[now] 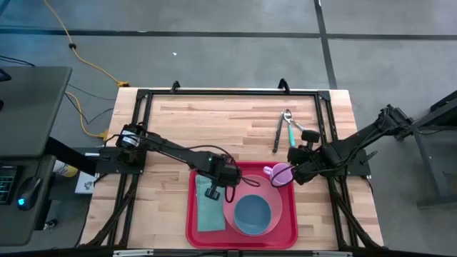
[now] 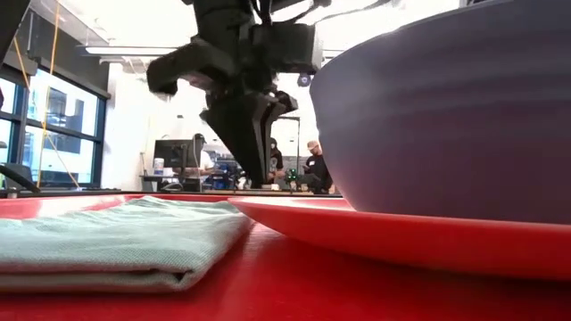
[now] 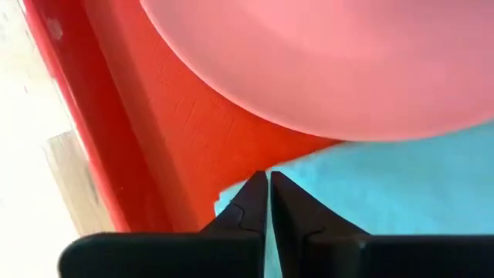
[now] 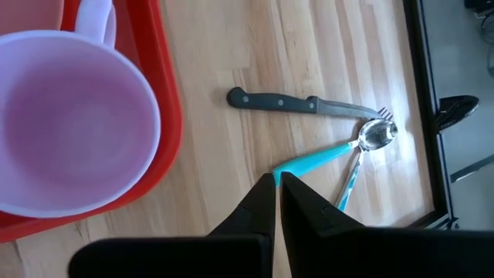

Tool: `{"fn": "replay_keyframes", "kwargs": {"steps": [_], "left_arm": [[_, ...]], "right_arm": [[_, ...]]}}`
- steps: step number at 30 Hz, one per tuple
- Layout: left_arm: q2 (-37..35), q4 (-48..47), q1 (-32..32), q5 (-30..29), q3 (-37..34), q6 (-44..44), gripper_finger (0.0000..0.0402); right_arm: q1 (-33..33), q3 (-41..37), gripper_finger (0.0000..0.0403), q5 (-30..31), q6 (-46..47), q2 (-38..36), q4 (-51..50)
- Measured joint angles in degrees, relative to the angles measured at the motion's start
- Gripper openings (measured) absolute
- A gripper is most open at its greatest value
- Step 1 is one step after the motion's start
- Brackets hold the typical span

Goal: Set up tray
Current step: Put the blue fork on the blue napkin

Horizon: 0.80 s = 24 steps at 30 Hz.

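The red tray [image 1: 191, 221] lies at the table's near edge. On it are a folded teal napkin [image 1: 209, 210] at its left and a pink plate [image 1: 275, 194] with a blue bowl [image 1: 252, 214] on it. A pale purple cup [image 1: 280, 173] stands in its far right corner. My left gripper [image 3: 268, 177] is nearly shut, pointing down at the napkin's far corner [image 3: 231, 194]. My right gripper [image 4: 276, 176] is shut well above the free end of a teal-handled spoon [image 4: 332, 153], which lies on the wood beyond the tray's far right corner. My left gripper has its nearly shut fingertips above the napkin's far corner; they do not touch it. The napkin lies flat on the tray. My right gripper is empty, its two fingertips above the free end of the spoon's teal handle [image 4: 292, 166]. The fingers slant down from above and do not touch the handle. The spoon's bowl [image 4: 378, 133] is low by the fork's tines.
A black-handled knife [image 4: 270, 100] and a teal-handled fork [image 4: 351, 181] lie beside the spoon on the wood, far of the tray's right corner. A black frame [image 1: 325, 121] borders the table. In the low view, people sit at desks in the room behind.
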Motion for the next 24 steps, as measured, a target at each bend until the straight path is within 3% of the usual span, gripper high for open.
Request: {"fn": "replay_keyframes", "kwargs": {"steps": [3, 6, 15, 18, 24], "left_arm": [[0.0, -6.88, 0.0, -0.45, 2.89, 0.0, 0.0056], [0.0, -13.59, -0.04, -4.48, 5.83, 0.01, 0.0057], [-0.27, -38.13, 0.02, -31.13, 17.11, -6.06, 0.0051], [-2.87, -42.83, 0.0, -37.33, 18.05, -9.58, 0.0051], [-12.99, -45.85, 0.0, -42.67, 13.27, -16.37, 0.0051]], "right_arm": [[0.02, 0.0, 0.0, -0.93, -0.13, 0.0, 0.0], [0.0, 0.0, 0.0001, -1.7, -0.15, 0.0, -0.02], [-0.04, 0.0, 0.0001, -0.83, -0.57, -1.42, -2.29], [-0.04, -0.01, 0.0001, 0.66, 1.3, -4.67, -3.87], [-0.04, 0.0, 0.0001, 3.67, 4.24, -17.1, -3.36]]}}
